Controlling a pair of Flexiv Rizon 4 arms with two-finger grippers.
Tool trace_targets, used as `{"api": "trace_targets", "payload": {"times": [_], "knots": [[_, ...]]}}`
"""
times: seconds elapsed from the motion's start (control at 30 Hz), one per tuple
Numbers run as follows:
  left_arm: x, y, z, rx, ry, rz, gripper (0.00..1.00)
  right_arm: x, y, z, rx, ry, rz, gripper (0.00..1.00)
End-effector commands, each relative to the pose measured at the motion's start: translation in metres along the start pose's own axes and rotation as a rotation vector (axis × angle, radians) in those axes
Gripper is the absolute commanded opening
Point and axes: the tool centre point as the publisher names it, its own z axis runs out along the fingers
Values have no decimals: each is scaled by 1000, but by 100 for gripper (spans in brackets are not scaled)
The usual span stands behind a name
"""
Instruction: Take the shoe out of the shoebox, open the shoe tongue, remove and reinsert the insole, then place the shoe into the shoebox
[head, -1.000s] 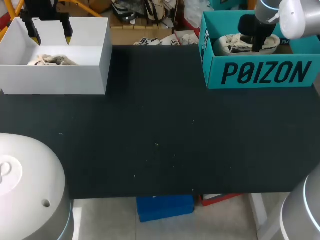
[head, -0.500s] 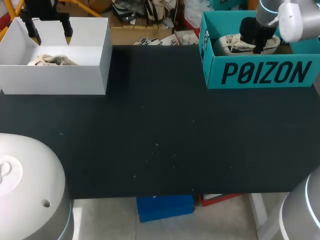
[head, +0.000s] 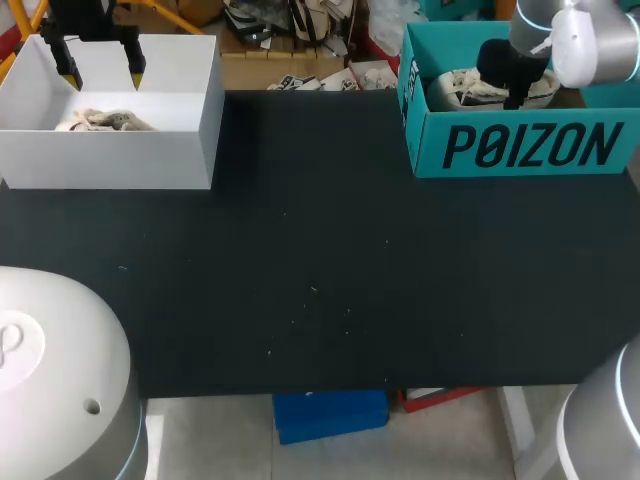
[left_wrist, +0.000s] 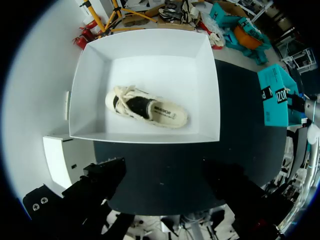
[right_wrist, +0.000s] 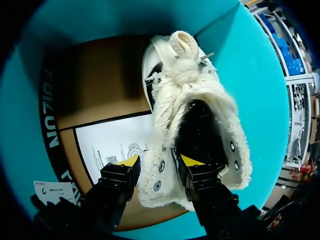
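A cream lace-up shoe (head: 468, 88) lies in the teal shoebox (head: 520, 145) at the table's back right. My right gripper (head: 513, 95) reaches down into the box. In the right wrist view the shoe (right_wrist: 190, 90) points away from the right gripper (right_wrist: 160, 161). The gripper is shut on its eyelet side wall, with one yellow tip inside the opening and one outside. The teal wall (right_wrist: 250, 75) surrounds it. My left gripper (head: 102, 77) hangs open above a white box (head: 110, 160) at the back left.
The white box (left_wrist: 150, 137) holds a second cream shoe (left_wrist: 147, 107), ahead of my left gripper (left_wrist: 167, 180). The black table (head: 320, 260) spreads between the two boxes. A printed paper sheet (right_wrist: 110, 140) lies on the shoebox floor beside the shoe.
My right gripper has moved down a little inside the teal box, still holding the shoe's side. The left arm has not moved.
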Motion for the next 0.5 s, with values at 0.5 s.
{"api": "trace_targets", "payload": {"times": [0.5], "knots": [[0, 0, 0, -2, -2, -1, 100, -5, 3, 22, 4, 35, 9, 40]]}}
